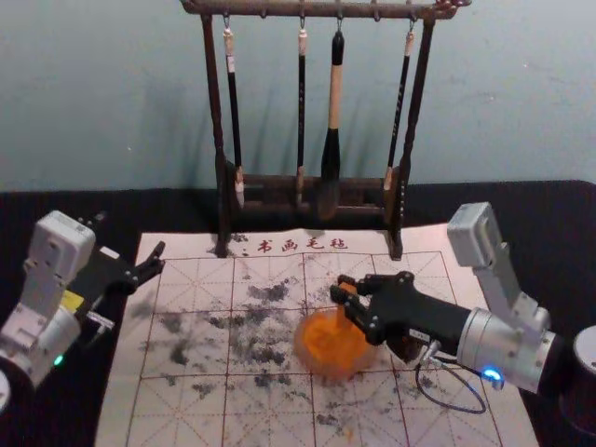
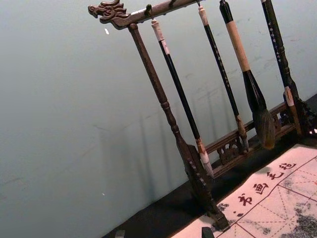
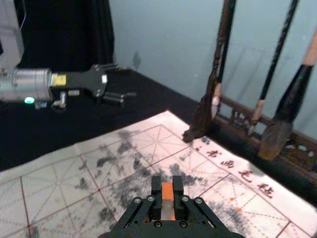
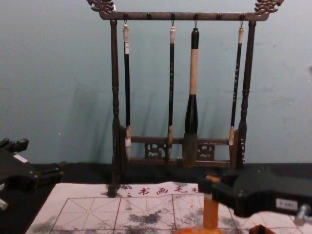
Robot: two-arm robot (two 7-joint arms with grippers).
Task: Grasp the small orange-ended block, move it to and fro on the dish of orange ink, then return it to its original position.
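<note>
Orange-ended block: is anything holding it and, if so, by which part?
The right gripper holds the orange-ended block near its upper end.

Backdrop: pale blue-green wall point(image 1: 112, 93), beyond the right claw point(image 1: 345, 288), scuffed in places. Faint, soft-edged shadows point(image 4: 80, 114) on it, beyond and to the left of that claw. Furniture: table under black cloth point(image 1: 526, 205), reaching past both sides of the claw and back towards the wall. Pale mat point(image 1: 186, 410) below the claw; red grid, dark smudges, characters along far edge. Dark carved wooden rack point(image 1: 213, 93) beyond the claw, hung with brushes point(image 1: 237, 121). Right wrist view: black drape point(image 3: 64, 34) behind the left claw point(image 1: 130, 235).
</note>
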